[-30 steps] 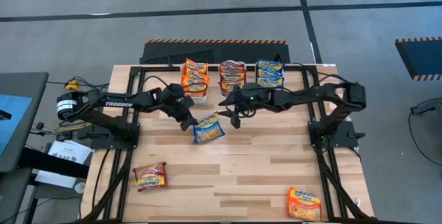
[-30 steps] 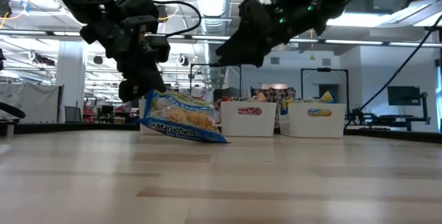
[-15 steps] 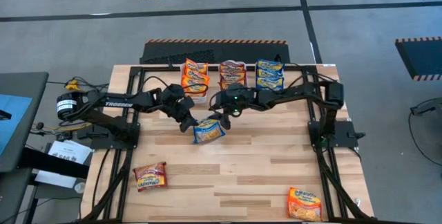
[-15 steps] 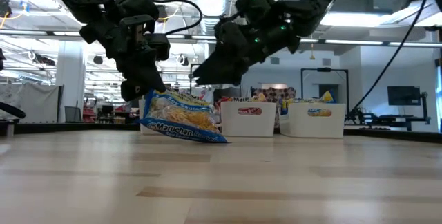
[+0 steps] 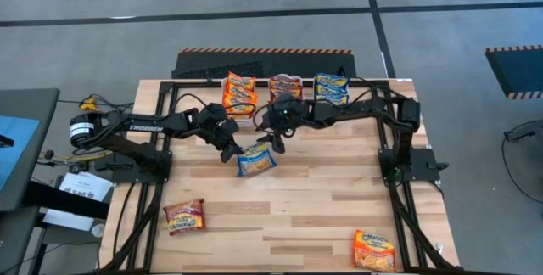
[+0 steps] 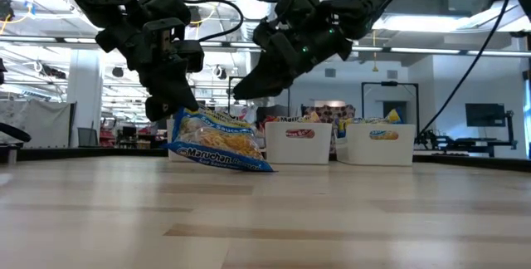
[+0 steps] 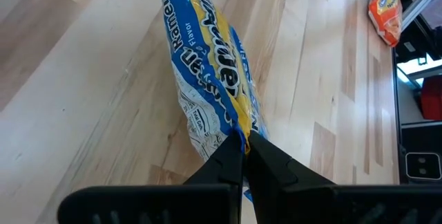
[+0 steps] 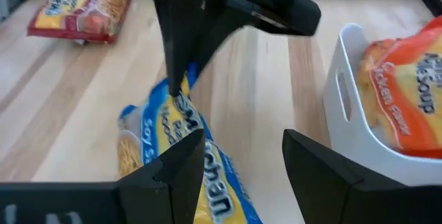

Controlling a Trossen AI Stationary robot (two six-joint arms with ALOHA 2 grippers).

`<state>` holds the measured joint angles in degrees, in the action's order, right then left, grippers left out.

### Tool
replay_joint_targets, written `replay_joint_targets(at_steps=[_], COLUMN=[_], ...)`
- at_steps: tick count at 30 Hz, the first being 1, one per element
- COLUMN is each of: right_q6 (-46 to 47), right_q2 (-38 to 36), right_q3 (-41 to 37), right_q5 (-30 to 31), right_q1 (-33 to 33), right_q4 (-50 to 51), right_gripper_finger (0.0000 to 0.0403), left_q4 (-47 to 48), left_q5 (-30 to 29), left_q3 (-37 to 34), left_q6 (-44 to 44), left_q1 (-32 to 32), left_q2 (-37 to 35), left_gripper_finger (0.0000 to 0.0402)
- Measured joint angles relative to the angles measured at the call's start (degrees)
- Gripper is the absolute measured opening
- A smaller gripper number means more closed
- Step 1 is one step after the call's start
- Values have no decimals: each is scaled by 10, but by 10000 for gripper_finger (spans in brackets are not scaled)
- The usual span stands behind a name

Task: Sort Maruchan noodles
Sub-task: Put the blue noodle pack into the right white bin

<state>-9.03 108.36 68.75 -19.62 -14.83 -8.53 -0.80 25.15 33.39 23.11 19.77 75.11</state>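
Observation:
A blue Maruchan noodle packet point(image 5: 256, 159) hangs tilted near the table's middle, with my left gripper point(image 5: 231, 149) shut on it. My right gripper point(image 5: 274, 143) stands open just above and beyond the packet's far right end point(image 6: 239, 95) and touches nothing. In the right wrist view the packet point(image 8: 166, 148) lies partly behind one of its fingers. A maroon packet point(image 5: 184, 216) lies flat at the near left. An orange packet point(image 5: 374, 249) lies flat at the near right. My left gripper pinches the blue packet's sealed end edge point(image 7: 233, 128) between its two fingers. The fingers come from the table's left, slanting down. The packet hangs tilted below them point(image 6: 220, 140). I cannot tell whether its lower end point(image 6: 264, 168) touches the table.
Three white bins stand in a row at the far edge. They hold orange packets point(image 5: 239, 95), maroon packets point(image 5: 284, 90) and blue packets point(image 5: 331, 90). The orange bin's wall point(image 8: 342, 92) is close beside my right gripper. Bare wood spreads across the table's near half.
My right gripper has gone toward the table's left edge and slightly down, closing in on the blue packet, and has stayed open. My left gripper and the packet have kept their place.

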Motion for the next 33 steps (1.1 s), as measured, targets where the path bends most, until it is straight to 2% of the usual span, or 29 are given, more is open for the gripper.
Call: replay_joint_targets(at_steps=[9, 16, 21, 27, 33], right_q6=[-15, -4, -5, -28, -19], right_q2=[34, 66, 92, 112, 111], right_q3=[2, 46, 83, 111, 115], right_q5=[-45, -47, -104, -102, -50], right_q1=[-8, -2, -3, -1, 6], right_q4=[1, 12, 77, 146, 151], right_gripper_finger=[219, 219, 219, 219, 207], left_q4=[0, 1, 1, 1, 2], left_q5=[-1, -1, -7, -19, -19], left_q3=[0, 0, 0, 0, 0], left_q6=[0, 1, 1, 0, -5], left_q1=[0, 0, 0, 0, 0], left_q2=[0, 0, 0, 0, 0], left_gripper_finger=[0, 0, 0, 0, 0])
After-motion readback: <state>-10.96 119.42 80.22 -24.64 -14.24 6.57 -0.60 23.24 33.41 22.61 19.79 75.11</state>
